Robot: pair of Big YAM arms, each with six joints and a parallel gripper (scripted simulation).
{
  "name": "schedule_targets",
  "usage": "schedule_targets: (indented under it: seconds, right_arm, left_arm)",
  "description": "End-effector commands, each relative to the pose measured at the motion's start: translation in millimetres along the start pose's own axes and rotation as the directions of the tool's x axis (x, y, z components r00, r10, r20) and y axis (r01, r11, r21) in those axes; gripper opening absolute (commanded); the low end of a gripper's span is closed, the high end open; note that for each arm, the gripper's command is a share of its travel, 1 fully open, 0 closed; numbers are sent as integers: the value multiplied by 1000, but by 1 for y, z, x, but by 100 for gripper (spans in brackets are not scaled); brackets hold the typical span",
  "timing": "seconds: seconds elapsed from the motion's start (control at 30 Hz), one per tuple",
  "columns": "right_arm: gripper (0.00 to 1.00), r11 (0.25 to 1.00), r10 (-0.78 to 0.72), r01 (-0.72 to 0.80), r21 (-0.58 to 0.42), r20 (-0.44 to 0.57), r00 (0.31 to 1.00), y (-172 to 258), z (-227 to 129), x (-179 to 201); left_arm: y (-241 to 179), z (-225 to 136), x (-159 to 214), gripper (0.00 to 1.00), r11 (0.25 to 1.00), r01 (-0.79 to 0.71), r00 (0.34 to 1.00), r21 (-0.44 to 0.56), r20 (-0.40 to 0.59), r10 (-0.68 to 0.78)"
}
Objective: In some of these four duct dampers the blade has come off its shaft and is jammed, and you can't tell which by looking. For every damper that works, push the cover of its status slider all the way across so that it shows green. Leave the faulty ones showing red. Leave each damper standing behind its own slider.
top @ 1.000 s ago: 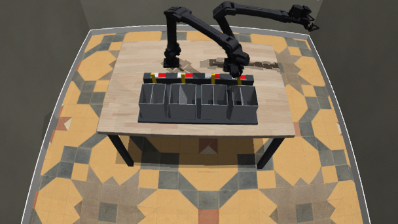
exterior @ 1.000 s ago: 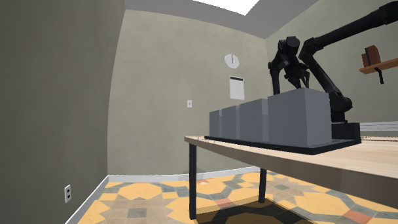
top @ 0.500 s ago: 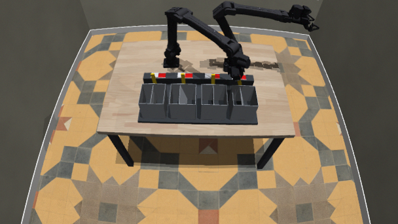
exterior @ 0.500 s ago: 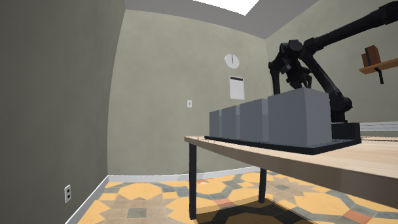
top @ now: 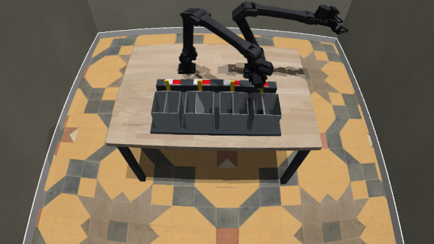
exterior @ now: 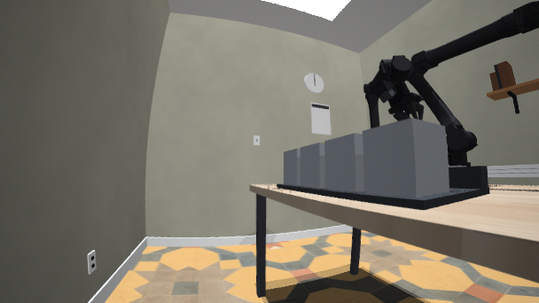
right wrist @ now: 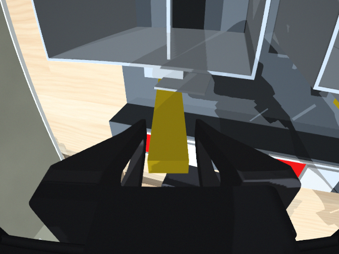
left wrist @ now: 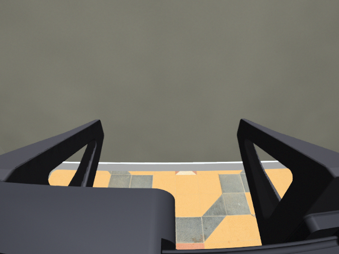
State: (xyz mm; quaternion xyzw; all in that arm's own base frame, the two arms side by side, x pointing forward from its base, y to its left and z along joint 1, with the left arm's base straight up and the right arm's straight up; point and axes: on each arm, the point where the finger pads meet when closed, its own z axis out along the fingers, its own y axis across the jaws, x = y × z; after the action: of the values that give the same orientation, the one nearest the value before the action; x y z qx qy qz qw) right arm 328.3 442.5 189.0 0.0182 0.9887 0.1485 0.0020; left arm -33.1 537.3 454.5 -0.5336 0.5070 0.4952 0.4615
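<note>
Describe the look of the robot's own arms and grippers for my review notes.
Both arms are black, with long slim links and bulkier rounded joints. The left gripper and right gripper each have two tapering, pointed fingers with long cut-out windows. No coloured markings or loose cables are discernible.
</note>
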Motion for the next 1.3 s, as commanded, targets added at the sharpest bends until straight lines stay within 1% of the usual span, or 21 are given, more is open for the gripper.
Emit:
schedule_targets:
  seconds: [0.0, 1.17, 1.2, 1.27]
  right_arm:
    - [36, 1000, -11, 11, -19, 11, 1000, 16, 0, -1]
    - [36, 1000, -11, 11, -20, 12, 1000, 16, -1, -1]
    - [17, 1000, -11, 11, -20, 12, 1000, 16, -1, -1]
    - [17, 1000, -12, 12, -16, 9, 1000, 15, -1, 0]
  left_arm:
    - [-4, 3, -46, 100, 1000, 9, 996, 7, 84, -10]
    - [-4, 3, -46, 100, 1000, 9, 996, 7, 84, -10]
    - [-4, 3, -46, 100, 1000, 9, 996, 7, 84, -10]
    - [-4, 3, -46, 100, 1000, 9, 996, 7, 84, -10]
